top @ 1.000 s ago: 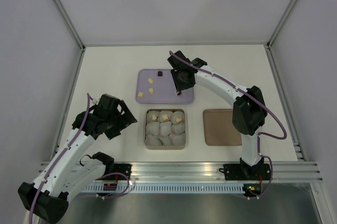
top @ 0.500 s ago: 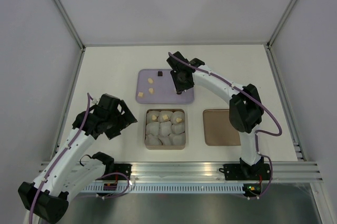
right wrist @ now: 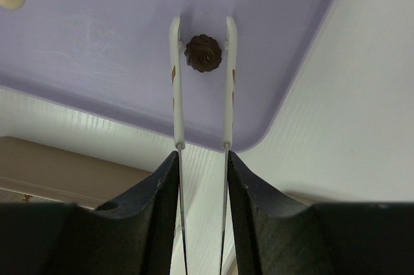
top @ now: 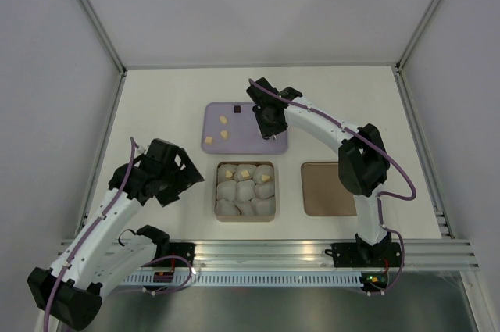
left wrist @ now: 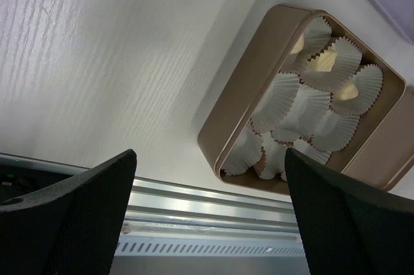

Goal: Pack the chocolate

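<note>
- The right tool (right wrist: 202,24) is half spread, with one finger on each side of a dark chocolate (right wrist: 202,53). A thin gap shows on the left side, so it is not pinching yet.
- This chocolate lies in the right near part of the purple tray (right wrist: 97,42), on the far side of the box (top: 217,191).
- The piece looks light and stiff, with ribbed sides. I think a gentle squeeze across its middle is enough; hard pressure may mark it.
- The left tool (left wrist: 208,157) is widely spread and holds nothing, above the tabletop (left wrist: 97,61) left of the box.
</note>
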Controlling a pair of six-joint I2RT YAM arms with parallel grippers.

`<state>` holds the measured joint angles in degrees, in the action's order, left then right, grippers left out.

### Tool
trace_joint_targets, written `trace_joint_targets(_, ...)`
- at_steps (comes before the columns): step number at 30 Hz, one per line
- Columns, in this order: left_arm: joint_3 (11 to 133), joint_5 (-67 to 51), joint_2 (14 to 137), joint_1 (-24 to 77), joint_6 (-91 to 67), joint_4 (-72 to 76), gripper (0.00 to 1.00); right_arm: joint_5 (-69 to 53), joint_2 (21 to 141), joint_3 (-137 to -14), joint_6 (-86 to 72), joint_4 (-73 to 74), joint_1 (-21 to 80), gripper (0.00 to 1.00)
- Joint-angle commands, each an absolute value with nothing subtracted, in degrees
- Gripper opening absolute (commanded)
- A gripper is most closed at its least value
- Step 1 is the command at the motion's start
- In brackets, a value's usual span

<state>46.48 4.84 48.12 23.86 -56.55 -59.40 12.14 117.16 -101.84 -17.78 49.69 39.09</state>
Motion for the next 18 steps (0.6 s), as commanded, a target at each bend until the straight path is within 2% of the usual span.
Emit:
trace_joint_targets(1, 46.93, 5.01, 48.16, 23.73, -56.95, -57.22, 1.00, 13.45, 114.44, -102.40, -18.02, 49.92, 38.85, 0.40)
trace_joint_targets(18, 47.81, 4.92, 49.57, 23.73, -56.78, -56.78, 0.99, 12.92, 112.15, -100.37, -19.86, 49.84, 38.93, 0.38)
